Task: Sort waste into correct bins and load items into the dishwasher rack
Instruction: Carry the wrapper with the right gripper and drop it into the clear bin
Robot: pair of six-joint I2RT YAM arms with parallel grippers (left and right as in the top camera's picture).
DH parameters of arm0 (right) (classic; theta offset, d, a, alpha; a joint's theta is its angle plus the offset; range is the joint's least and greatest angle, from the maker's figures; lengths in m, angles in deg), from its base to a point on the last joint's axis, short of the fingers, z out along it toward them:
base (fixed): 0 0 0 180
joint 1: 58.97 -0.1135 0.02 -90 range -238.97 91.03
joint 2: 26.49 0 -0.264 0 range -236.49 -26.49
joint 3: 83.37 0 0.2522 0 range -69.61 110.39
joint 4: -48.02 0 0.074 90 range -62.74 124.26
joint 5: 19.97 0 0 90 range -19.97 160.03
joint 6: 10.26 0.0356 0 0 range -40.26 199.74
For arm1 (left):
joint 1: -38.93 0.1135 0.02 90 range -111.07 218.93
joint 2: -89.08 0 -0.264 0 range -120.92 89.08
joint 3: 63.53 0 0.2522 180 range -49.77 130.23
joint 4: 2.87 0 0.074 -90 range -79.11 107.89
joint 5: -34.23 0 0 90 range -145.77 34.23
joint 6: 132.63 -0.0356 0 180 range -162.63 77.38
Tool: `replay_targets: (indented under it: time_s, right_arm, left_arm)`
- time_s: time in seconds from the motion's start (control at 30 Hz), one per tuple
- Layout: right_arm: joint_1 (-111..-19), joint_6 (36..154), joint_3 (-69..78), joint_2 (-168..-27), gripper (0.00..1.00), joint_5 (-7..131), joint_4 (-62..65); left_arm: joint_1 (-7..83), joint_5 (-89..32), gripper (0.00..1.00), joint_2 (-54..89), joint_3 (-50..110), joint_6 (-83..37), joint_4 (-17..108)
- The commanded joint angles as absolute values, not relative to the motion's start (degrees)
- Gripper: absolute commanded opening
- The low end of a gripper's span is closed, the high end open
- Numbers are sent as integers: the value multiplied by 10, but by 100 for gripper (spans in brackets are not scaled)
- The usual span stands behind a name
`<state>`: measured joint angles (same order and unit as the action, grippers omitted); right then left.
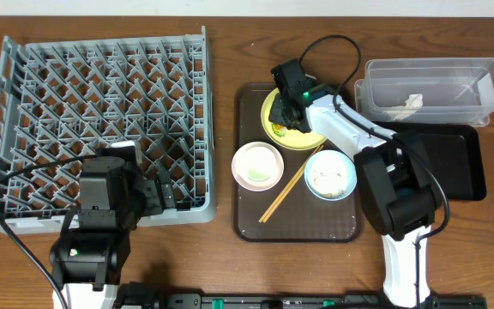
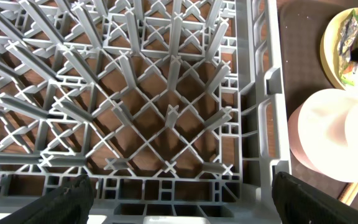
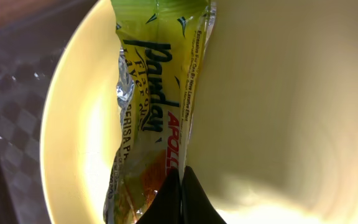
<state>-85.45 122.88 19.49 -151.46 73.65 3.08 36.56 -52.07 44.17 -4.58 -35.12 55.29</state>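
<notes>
A small crumpled yellow-green snack wrapper (image 3: 151, 106) lies on a round yellow-green plate (image 3: 278, 124), which sits at the far end of a dark brown rectangular serving tray (image 1: 251, 219) in the middle of the table. The wrapper is glossy, with dark lettering, red print along one seam, an orange patch lower down and a strip of silver foil lining showing at a fold. The right gripper (image 3: 180, 198) reaches down over the plate, its two dark fingers pressed together and pinching the wrapper's near edge.

On the same tray, nearer than the plate, a white bowl (image 1: 257, 165) stands to the left and a light blue bowl (image 1: 330, 174) to the right, with white rice-like scraps (image 1: 322, 178) in the blue one. Two thin wooden chopsticks (image 1: 281, 196) lie slanted between the bowls.

To the right of the tray, a clear rectangular plastic tub (image 1: 431, 86) stands far, holding something white, and a shallow black rectangular tray (image 1: 453, 159) lies just nearer.

The large grey plastic lattice rack (image 1: 101, 112) fills the left side. The left gripper (image 2: 180, 198) hovers over its near right corner, fingers spread wide with nothing between them.
</notes>
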Motion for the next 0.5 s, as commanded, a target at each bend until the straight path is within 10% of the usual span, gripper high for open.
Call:
replay_targets:
  time_s: [0.0,0.47]
  right_arm:
    - [-841,1173,199,-1473,1,751,15]
    - [-674,1127,199,-1292,1,852,-59]
  left_arm:
    - [364,-520,93,442,-34,-348,552]
    - [364,-520,93,438,-34,-348,552]
